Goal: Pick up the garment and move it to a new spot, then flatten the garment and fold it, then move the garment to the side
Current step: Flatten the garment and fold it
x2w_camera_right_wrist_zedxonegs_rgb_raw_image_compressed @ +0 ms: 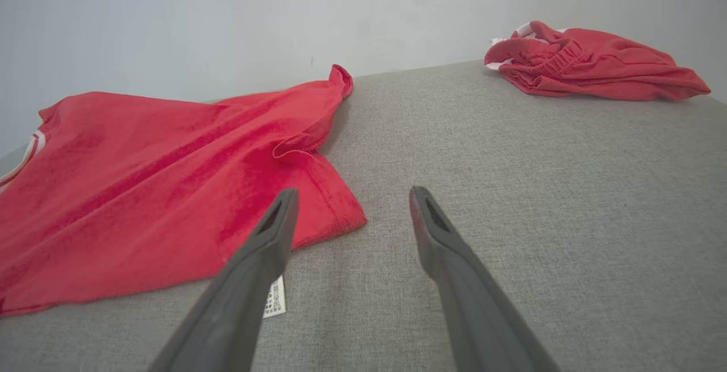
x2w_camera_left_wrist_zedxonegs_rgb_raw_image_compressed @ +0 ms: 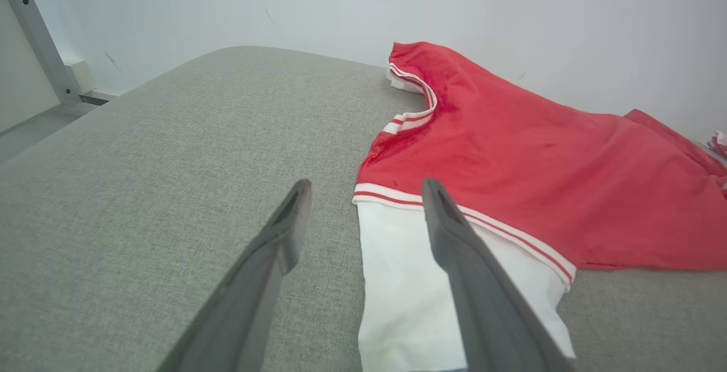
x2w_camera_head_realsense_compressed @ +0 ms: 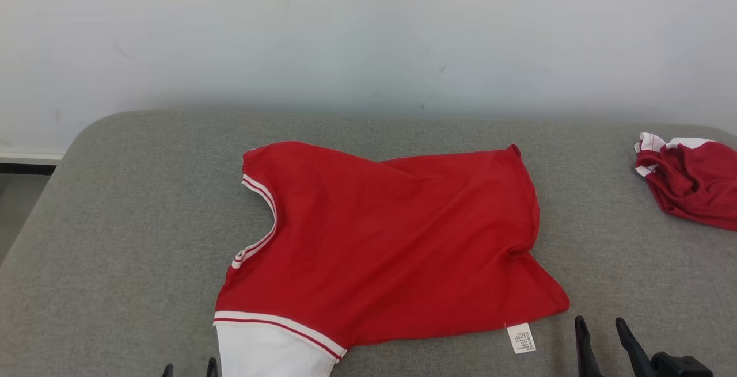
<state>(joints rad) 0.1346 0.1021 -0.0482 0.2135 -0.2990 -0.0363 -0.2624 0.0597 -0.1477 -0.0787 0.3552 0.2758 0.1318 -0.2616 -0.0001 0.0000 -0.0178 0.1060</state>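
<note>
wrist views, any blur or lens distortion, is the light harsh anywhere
Left wrist view: wide lens makes the left gripper loom oversized; red shirt is sharp. Right wrist view: same stretch on the right gripper, crumpled garment crisp. Head view: soft even light, no glare, faint shadows.

You see a grey fabric-covered surface (x2w_camera_head_realsense_compressed: 115, 221) with a rounded far left corner. Near its middle lies a red shirt (x2w_camera_head_realsense_compressed: 380, 239), spread mostly flat, with the striped neckline toward the robot's left. Its white sleeve (x2w_camera_head_realsense_compressed: 265, 354) lies at the near edge and its white care label (x2w_camera_head_realsense_compressed: 521, 338) rests on the fabric by the near right hem. Well apart, at the far right, lies a crumpled red-and-white garment (x2w_camera_head_realsense_compressed: 691, 184).
</note>
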